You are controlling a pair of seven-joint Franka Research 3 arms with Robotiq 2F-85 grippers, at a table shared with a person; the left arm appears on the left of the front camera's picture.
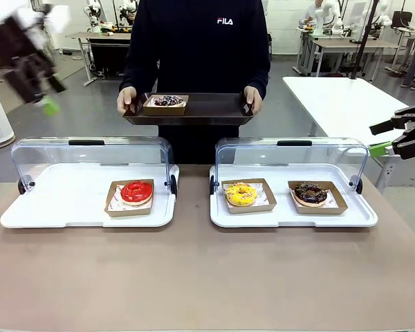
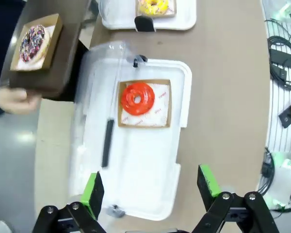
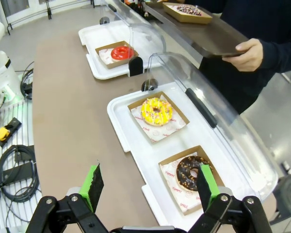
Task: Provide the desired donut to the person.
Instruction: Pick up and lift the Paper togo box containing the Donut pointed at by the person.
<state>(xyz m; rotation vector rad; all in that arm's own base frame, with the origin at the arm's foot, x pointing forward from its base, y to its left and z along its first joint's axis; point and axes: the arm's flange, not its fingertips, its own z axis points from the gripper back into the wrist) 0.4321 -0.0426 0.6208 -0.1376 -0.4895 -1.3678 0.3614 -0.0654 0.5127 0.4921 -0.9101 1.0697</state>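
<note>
The person (image 1: 197, 41) stands at the far side holding a dark tray (image 1: 207, 111) with both hands; on it a sprinkled chocolate donut (image 1: 167, 102) lies in a paper box. A red donut (image 1: 136, 191) sits in the left white case (image 1: 55, 207). In the right case (image 1: 283, 218) lie a yellow donut (image 1: 241, 194) and a chocolate donut (image 1: 310, 193). My left gripper (image 1: 45, 93) hangs open, high at the far left, to the left of the red donut (image 2: 137, 98). My right gripper (image 1: 382, 138) is open at the right edge, to the right of the chocolate donut (image 3: 191, 172).
Both cases have their clear lids (image 1: 90, 155) raised at the back. The brown table (image 1: 194, 277) is bare in front of the cases. Cables (image 3: 14, 170) lie beside the table's end. A white table (image 1: 346, 104) stands at the back right.
</note>
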